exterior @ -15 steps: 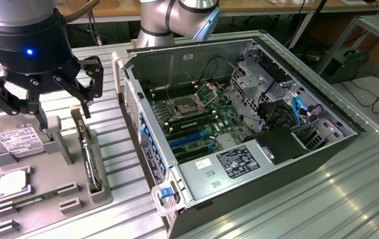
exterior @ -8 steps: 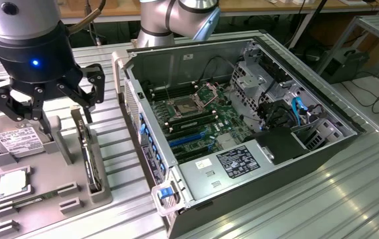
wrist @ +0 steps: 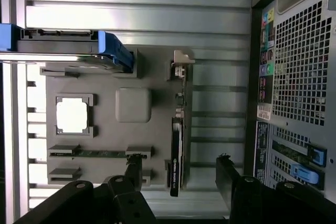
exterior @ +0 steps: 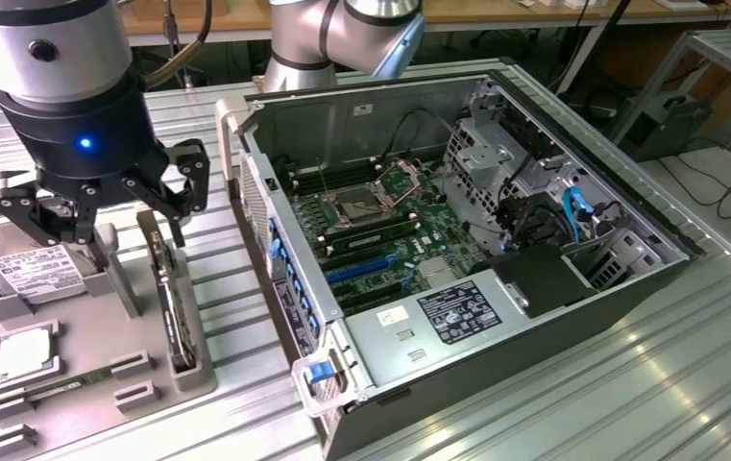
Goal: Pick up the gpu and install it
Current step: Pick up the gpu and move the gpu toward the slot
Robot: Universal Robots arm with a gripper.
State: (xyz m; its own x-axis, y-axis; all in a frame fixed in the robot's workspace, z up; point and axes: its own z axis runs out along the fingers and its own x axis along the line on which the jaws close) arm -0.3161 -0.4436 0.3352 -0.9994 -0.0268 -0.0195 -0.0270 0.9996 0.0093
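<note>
hovering above the grey holder (exterior: 96,327), the gripper (exterior: 109,226) has its two black fingers (wrist: 134,169) spread wide and holds nothing. in the wrist view the gripper (wrist: 179,166) straddles the gpu (wrist: 176,153), one finger to each side of the card and clear of it.

one gpu (exterior: 166,288) stands on its long edge in a slot along the holder's edge nearest the computer case (exterior: 339,125). it is a thin, flat, dark card with a pale metal bracket at one end.

the moulded matte holder (wrist: 105,129) also carries one boxy silver hard drive (exterior: 32,264) with a white label, blue-trimmed in the wrist view (wrist: 68,45) and propped at the holder's far corner. one small square silver chip (exterior: 26,351) sits in a shallow frame (wrist: 72,115), and one narrow green memory stick (wrist: 100,153) lies between small blocks.

one computer case lies open on the ribbed aluminium worktop (exterior: 621,384), just beside the holder, showing its green board and a perforated rear panel (wrist: 299,77).
</note>
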